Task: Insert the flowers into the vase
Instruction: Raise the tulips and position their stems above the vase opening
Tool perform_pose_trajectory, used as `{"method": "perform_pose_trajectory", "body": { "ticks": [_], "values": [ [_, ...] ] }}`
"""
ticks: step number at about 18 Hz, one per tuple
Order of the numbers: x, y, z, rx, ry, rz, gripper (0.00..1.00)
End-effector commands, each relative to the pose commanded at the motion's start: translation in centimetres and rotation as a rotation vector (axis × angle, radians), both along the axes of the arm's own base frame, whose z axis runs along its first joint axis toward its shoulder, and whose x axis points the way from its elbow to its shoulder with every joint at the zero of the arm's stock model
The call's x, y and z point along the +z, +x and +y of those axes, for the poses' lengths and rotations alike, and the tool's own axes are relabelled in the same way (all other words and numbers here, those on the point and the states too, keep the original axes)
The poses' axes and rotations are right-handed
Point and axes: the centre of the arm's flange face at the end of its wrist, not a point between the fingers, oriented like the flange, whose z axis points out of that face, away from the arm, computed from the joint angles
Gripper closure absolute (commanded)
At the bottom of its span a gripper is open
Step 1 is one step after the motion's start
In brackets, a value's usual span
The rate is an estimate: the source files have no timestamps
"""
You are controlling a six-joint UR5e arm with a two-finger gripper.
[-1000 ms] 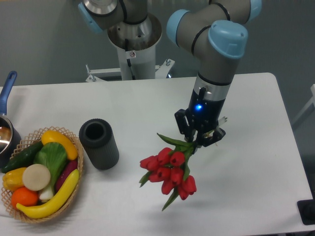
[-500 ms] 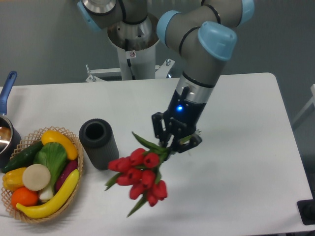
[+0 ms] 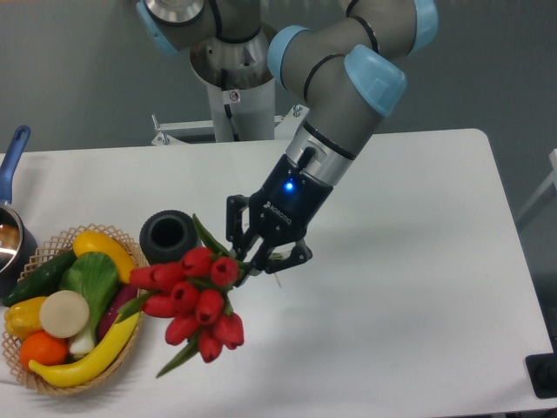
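My gripper is shut on the stems of the flowers, a bunch of red tulip buds with green leaves that hangs down and to the left of the fingers, above the table. The buds cover the lower front of the vase, a dark ribbed cylinder standing upright with its round mouth showing. The stem ends poke out on the far side of the gripper.
A wicker basket of fake vegetables and fruit sits at the left front, just under the leftmost buds. A blue-handled pot is at the far left edge. The arm's base stands behind the table.
The arm has swung left carrying the flowers, from mid-table to right beside the vase. The bunch now overlaps the vase and the basket's edge.
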Motion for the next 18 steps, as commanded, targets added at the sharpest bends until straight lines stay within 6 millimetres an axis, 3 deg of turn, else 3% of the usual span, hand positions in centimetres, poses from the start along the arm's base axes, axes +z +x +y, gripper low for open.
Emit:
{"method": "perform_pose_trajectory", "body": {
  "ticks": [12,18],
  "values": [
    [4.2,2.2,-0.7,-0.085,0.221,-0.191,1.00],
    [4.8,4.3,-3.4,-0.117,0.314,-0.282,1.00]
  ]
}}
